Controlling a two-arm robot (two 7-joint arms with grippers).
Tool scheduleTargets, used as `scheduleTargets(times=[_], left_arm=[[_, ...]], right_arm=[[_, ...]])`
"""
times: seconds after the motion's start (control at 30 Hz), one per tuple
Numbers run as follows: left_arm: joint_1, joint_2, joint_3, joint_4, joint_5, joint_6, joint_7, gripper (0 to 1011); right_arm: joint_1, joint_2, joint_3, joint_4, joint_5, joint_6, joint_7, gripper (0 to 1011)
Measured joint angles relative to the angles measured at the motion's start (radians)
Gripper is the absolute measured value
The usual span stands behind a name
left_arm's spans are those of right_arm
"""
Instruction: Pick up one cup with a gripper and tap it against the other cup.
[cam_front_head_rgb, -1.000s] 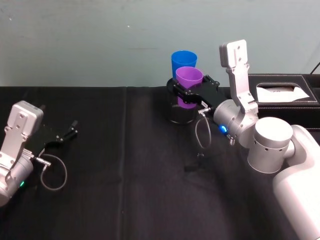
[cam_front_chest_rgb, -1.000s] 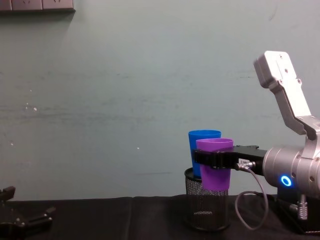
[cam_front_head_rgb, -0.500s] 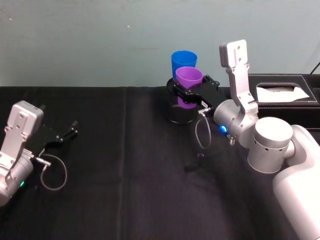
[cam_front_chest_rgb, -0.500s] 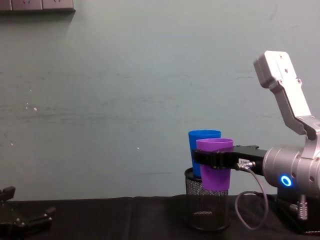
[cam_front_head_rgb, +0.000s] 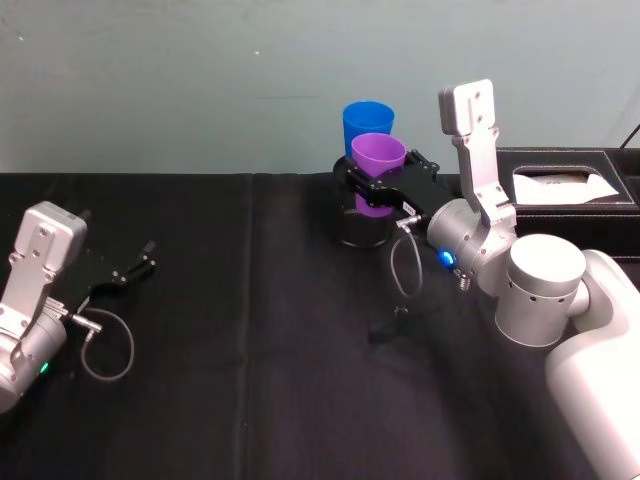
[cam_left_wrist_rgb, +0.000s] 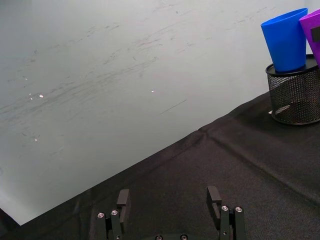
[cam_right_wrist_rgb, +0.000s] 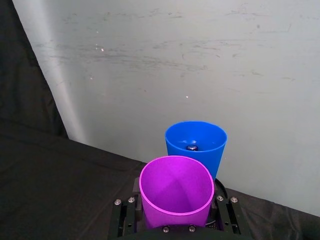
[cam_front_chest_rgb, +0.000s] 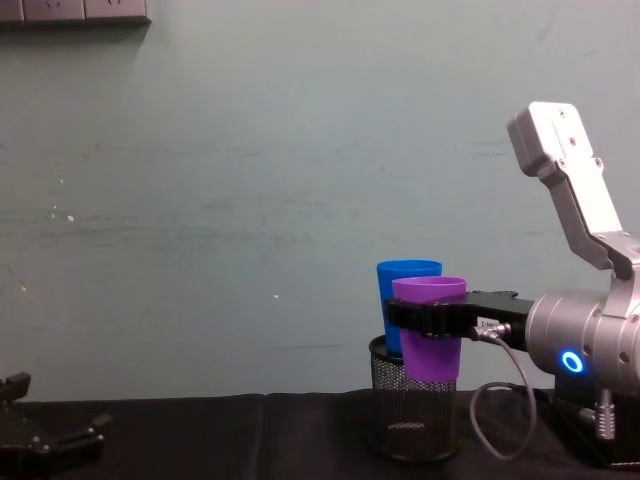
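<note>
Head view: right gripper (cam_front_head_rgb: 374, 190) reaches forward over the black bench (cam_front_head_rgb: 250, 340), on a silver-grey arm with a blue ring lit. Its black jaws are pinched on the purple tumbler (cam_front_head_rgb: 378, 152), one on either side of the wall below the rim. Tumbler upright, mouth up, held clear of the bench.

Bright blue tumbler (cam_front_head_rgb: 367, 118) stands just behind the purple one, also upright, rim slightly higher. Chest view: its base stands on top of the black wire-mesh pot (cam_front_chest_rgb: 410, 425), which sits on the bench. Lower part of the purple tumbler hangs in front of the pot's rim. The two tumblers are side by side, very close; whether they touch, cannot tell.

Left gripper (cam_left_wrist_rgb: 168, 193) lies low at the bench's left side, well apart from the tumblers, fingers spread, nothing between them.

Black tissue box (cam_front_head_rgb: 565, 185) sits at the far right of the bench.
</note>
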Motion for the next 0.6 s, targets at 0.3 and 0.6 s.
scheduleTargets(times=[0.3,0.6], left_arm=[[0.000,0.000,0.000,0.000,0.000,0.000,0.000,1000],[0.000,0.000,0.000,0.000,0.000,0.000,0.000,1000]], right_arm=[[0.000,0.000,0.000,0.000,0.000,0.000,0.000,718],[0.000,0.000,0.000,0.000,0.000,0.000,0.000,717]])
